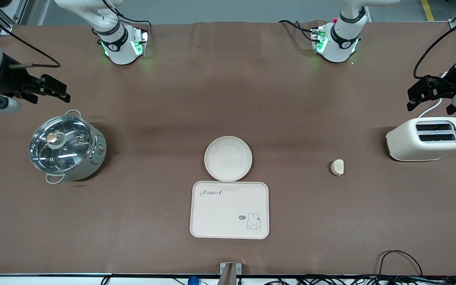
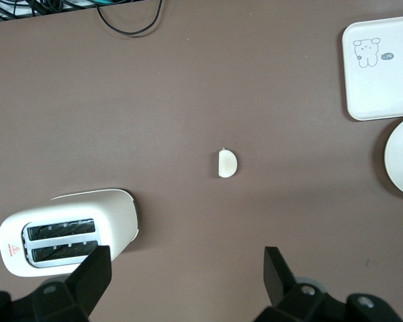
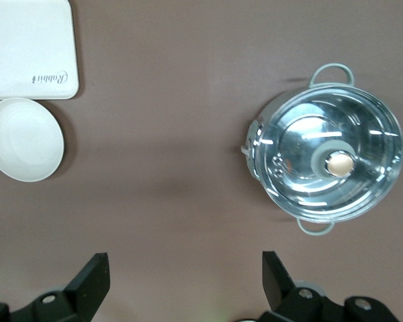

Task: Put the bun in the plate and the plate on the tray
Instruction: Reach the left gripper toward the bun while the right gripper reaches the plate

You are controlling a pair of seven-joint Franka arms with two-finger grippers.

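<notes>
We judge that no step of the task is under way yet: nothing is gripped and each thing sits apart on the brown desk point(image 1: 228, 79).

Nearest the front camera lies the cream rectangular tray point(image 1: 229, 209) with rounded corners, its "Rabbit" script and its small rabbit drawing; nothing lies on it. Just beside its farther edge sits the round, shallow cream-white plate point(image 1: 228, 158), almost touching the tray, with nothing in it. The small pale cream bun point(image 1: 337, 167), rounded with one flat side, lies well apart from the plate toward the left arm's end of the desk, near a cream two-slot toaster point(image 1: 428, 139). Toward the right arm's end stands a pale green pot with a glass lid point(image 1: 66, 148).

The left pincer point(image 1: 420, 94) hangs above the desk by the toaster, its fingers point(image 2: 94, 278) spread wide. The right pincer point(image 1: 50, 89) hovers near the pot, likewise spread, and waits.

As we see it, the next move calls for the left pincer to come over the bun, drop and close gently on so small and soft a lump, then carry it to the plate.
</notes>
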